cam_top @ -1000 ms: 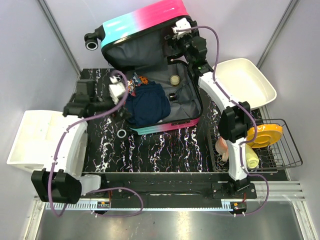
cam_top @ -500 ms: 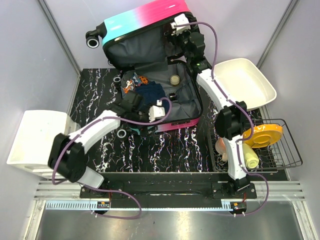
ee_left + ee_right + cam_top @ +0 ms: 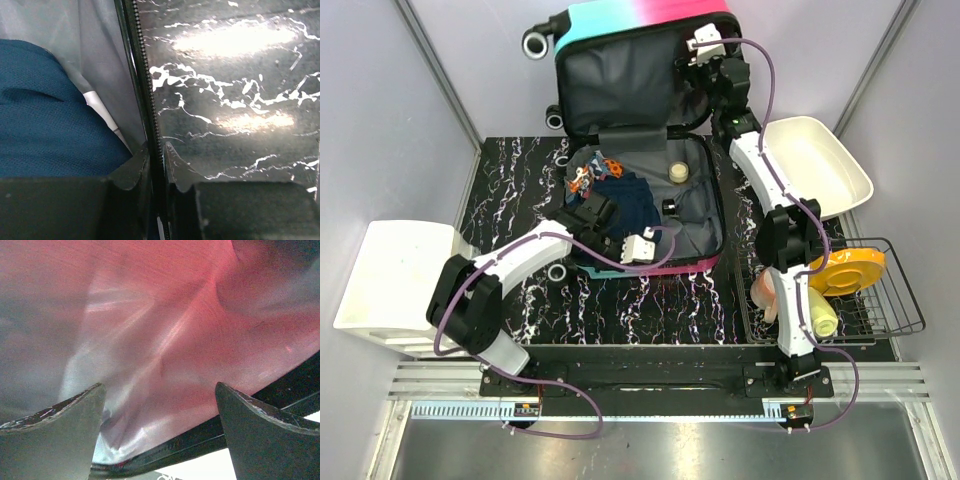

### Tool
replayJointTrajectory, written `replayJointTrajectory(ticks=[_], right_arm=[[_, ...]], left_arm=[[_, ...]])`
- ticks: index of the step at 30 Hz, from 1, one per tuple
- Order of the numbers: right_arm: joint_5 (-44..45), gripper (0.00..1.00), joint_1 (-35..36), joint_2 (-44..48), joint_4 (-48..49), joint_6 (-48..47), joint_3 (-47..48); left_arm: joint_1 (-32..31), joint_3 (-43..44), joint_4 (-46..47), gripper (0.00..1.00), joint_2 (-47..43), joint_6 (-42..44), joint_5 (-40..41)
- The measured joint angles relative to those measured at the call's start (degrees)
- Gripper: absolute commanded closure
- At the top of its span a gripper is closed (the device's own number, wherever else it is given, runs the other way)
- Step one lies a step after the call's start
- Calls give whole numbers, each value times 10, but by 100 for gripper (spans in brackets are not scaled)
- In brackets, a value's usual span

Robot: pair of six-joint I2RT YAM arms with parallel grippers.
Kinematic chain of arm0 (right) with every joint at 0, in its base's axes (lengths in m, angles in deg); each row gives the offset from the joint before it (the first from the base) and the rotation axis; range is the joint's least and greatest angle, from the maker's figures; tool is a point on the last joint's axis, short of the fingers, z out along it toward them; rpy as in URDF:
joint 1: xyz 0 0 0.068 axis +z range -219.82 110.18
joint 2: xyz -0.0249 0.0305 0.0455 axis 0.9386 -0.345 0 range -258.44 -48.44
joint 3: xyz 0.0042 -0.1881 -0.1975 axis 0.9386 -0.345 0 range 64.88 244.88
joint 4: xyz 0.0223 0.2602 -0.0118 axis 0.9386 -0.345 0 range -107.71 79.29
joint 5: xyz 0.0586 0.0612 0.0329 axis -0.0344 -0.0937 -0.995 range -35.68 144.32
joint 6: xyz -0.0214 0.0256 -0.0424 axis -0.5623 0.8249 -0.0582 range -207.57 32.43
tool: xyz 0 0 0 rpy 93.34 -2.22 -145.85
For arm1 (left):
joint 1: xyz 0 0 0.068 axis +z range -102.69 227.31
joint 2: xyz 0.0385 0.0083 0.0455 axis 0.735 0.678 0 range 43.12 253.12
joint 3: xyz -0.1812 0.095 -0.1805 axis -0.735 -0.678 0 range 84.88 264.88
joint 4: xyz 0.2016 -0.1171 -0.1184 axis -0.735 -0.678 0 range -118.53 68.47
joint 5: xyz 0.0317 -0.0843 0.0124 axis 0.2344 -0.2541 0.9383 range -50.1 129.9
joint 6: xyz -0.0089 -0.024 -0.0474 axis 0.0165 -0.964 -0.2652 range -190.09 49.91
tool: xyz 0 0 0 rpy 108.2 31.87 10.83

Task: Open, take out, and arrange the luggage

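Observation:
The luggage (image 3: 620, 85) lies open on the black marbled table, its pink-to-teal lid standing up at the back with the grey lining facing me. In the lower half sit a blue garment (image 3: 625, 200), a small cream jar (image 3: 673, 172) and a colourful item (image 3: 590, 170). My left gripper (image 3: 616, 258) is at the near rim; in the left wrist view the left gripper (image 3: 156, 147) is shut on the zipper rim (image 3: 145, 90), beside the blue garment (image 3: 45, 115). My right gripper (image 3: 695, 75) is at the lid's right edge, and the right gripper (image 3: 160, 395) stands open against the grey lining.
A white oval tub (image 3: 815, 165) stands at the right, with a wire basket (image 3: 880, 290) holding a yellow item (image 3: 850, 270) in front of it. A white bin (image 3: 390, 275) sits off the table's left edge. A wheel shows at the suitcase's front left corner.
My left arm has swung from the table's left side to the suitcase's near rim and closed on it. The lid has tipped further up and back with the right gripper at its edge.

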Motion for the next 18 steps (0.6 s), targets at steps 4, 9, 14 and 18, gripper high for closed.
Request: replayJointTrajectory(ticks=[4, 9, 14, 18], right_arm=[[0, 0, -17, -8, -3, -5, 0], [-2, 0, -29, -8, -4, -6, 0], [-27, 0, -31, 12, 0, 0, -54], [-76, 0, -33, 49, -3, 9, -132]], left_arm=[[-2, -17, -33, 78, -26, 23, 6], [-4, -25, -62, 53, -42, 16, 15], [-8, -24, -74, 28, -48, -39, 25], [1, -10, -71, 20, -64, -99, 33]])
